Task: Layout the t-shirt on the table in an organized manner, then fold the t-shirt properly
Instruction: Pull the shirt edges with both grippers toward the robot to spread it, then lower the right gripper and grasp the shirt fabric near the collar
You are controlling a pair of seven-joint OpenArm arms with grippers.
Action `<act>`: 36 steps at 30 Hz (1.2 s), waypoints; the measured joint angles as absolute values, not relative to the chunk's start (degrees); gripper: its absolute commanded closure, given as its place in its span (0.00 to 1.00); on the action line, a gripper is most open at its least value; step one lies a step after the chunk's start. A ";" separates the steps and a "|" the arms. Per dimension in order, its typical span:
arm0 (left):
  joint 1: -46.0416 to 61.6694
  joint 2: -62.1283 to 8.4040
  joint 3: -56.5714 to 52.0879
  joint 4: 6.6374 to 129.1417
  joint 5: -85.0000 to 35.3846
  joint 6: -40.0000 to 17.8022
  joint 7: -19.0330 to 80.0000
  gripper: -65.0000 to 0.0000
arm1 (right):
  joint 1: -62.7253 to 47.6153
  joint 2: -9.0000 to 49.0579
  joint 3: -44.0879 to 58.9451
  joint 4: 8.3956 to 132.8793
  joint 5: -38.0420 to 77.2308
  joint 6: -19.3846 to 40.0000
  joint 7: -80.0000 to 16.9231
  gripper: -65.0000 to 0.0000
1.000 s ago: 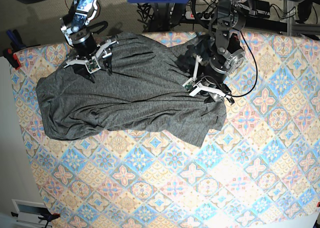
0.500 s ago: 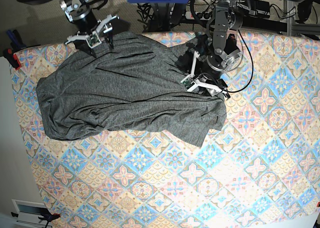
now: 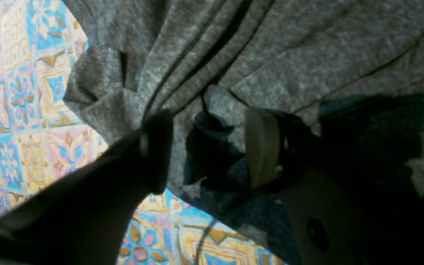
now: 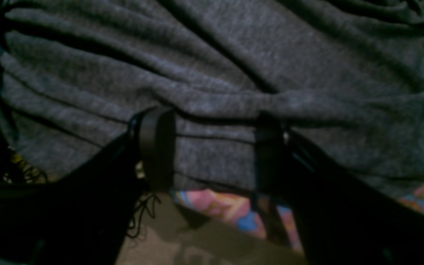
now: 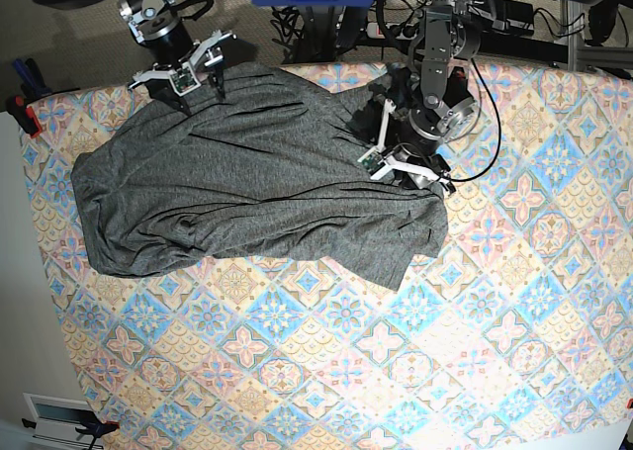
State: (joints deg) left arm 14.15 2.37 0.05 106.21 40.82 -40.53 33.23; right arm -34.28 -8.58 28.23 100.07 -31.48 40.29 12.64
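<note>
The t-shirt (image 5: pixel 257 188) lies rumpled across the far left part of the table (image 5: pixel 514 302). The right gripper (image 5: pixel 180 76) hovers spread over its far edge, holding nothing. The left gripper (image 5: pixel 394 163) stands spread at the bunched right end, empty.

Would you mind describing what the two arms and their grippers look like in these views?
Both arms are black metal with round joint housings and loose black cables. The left gripper and right gripper have white bodies carrying black fingers. In the left wrist view, one finger shows a pale pad face; the right wrist view shows flat black fingers.
</note>
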 measured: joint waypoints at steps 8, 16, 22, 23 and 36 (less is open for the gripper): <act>14.13 2.37 0.05 106.24 40.80 -40.53 33.19 0.55 | -34.28 -8.58 28.21 97.41 -31.44 40.25 13.15 0.49; 14.13 2.37 0.03 106.24 40.80 -40.53 33.21 0.55 | -34.28 -8.60 28.10 96.95 -31.46 40.32 13.30 0.86; 14.13 2.37 0.05 106.24 40.80 -40.53 33.19 0.55 | -34.30 -8.60 28.29 97.10 -31.48 40.29 13.04 1.00; 14.11 2.37 0.05 106.24 40.80 -40.53 33.19 0.55 | -34.28 -8.60 28.29 97.30 -31.59 40.29 12.97 1.00; 14.15 2.39 -0.01 106.24 40.80 -40.53 33.21 0.55 | -34.59 -8.58 28.38 106.91 -32.58 40.34 11.75 1.00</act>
State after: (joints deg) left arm 14.15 2.39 -0.01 106.24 40.80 -40.53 33.21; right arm -34.59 -8.58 28.38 106.91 -32.58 40.34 11.75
